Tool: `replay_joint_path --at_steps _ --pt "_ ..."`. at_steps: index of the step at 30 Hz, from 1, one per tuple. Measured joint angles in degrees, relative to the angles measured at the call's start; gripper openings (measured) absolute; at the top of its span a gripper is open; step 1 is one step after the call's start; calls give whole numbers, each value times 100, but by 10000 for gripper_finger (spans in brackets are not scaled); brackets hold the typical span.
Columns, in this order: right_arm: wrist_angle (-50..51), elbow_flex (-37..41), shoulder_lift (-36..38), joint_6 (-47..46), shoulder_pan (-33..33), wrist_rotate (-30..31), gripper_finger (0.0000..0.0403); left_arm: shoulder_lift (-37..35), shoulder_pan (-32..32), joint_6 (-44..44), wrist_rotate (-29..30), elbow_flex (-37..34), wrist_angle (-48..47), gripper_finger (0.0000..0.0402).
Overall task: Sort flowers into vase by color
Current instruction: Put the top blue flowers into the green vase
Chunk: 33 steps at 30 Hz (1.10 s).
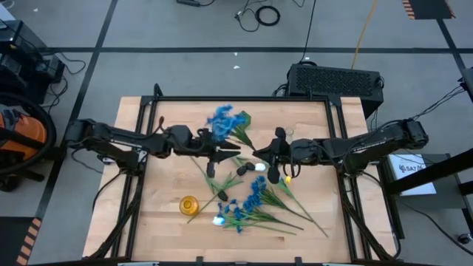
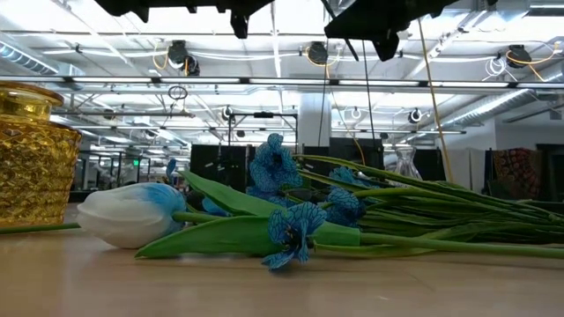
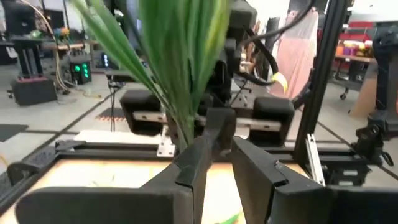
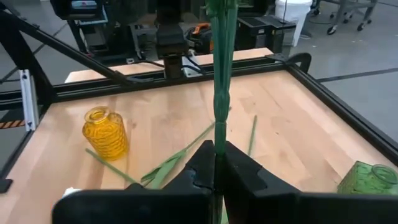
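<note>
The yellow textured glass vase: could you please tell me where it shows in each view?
High view: yellow textured glass vase at lower centre-left, on the wooden table.
Low view: far left edge.
Left wrist view: not in it.
Right wrist view: left of centre.
Shared landmark: the wooden table.

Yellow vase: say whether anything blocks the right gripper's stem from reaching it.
Nothing upright does. The right gripper clamps a green stem; between it and the yellow vase only loose stems lie flat. The left gripper hovers near blue blooms.
</note>
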<state>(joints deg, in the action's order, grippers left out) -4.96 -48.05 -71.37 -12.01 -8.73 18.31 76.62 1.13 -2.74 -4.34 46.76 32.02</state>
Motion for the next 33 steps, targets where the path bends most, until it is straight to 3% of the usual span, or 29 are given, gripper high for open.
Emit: replay_joint_path --at_steps 9,20,33 --pt "85 0 28 -2 4 -17 6 -262 -26 -142 15 0 -762 80" --pt "167 0 28 -1 4 -20 6 -217 -48 -295 153 0 -539 83" --pt "166 0 121 -2 0 -22 6 110 -48 -297 184 0 248 162"
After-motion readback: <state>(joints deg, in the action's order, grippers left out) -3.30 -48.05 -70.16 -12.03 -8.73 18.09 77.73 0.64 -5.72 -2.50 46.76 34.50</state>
